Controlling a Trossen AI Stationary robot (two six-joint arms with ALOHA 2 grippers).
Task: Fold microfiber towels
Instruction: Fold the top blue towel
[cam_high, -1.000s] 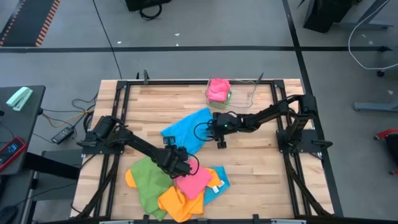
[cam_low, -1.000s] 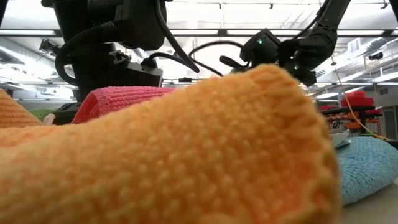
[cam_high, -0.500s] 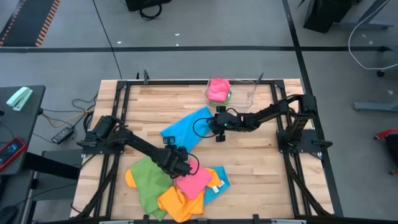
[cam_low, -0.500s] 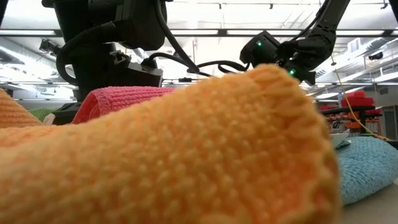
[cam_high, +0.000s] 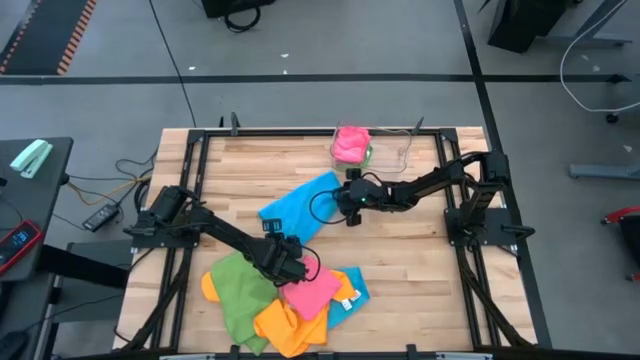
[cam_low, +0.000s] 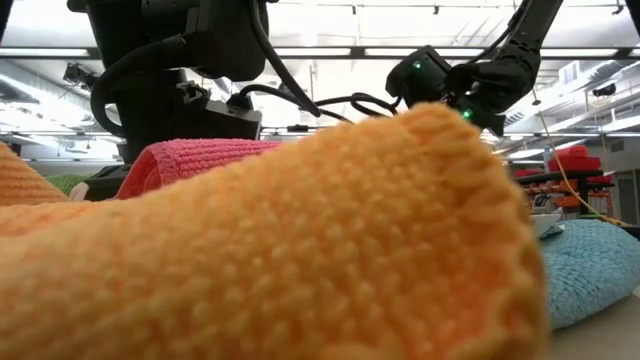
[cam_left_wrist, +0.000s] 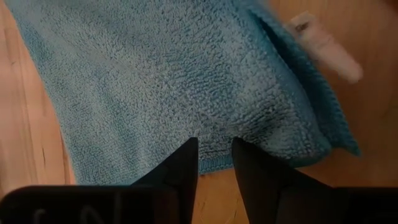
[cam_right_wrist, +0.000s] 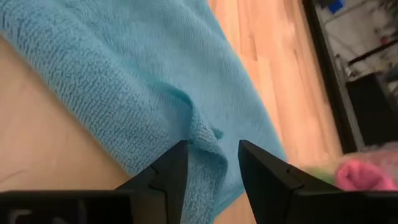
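Two arms work over the wooden table (cam_high: 400, 260), with the sky-blue towel (cam_high: 300, 208) spread near its middle as the reference. Right gripper (cam_high: 350, 208) sits at that towel's edge on the side toward the right arm's base; in its wrist view the dark fingers (cam_right_wrist: 171, 171) straddle a raised ridge of blue pile, with a gap between them and not clamped on the cloth. Left gripper (cam_high: 290, 268) hangs on the near side of the sky-blue towel, just beyond the heap of cloths at the table's front edge. Its wrist view shows narrow-set fingers (cam_left_wrist: 186, 163) above the hem of that same towel (cam_high: 350, 290), a white care label at one corner; whether they pinch the cloth I cannot tell. Heap holds a green towel (cam_high: 235, 290), an orange towel (cam_high: 280, 325) and a pink towel (cam_high: 312, 292), overlapping one another. Beyond the sky-blue towel, toward the far edge, a bunched pink cloth (cam_high: 350, 143) lies in a clear plastic tray (cam_high: 400, 150). Low view is mostly filled by orange pile.
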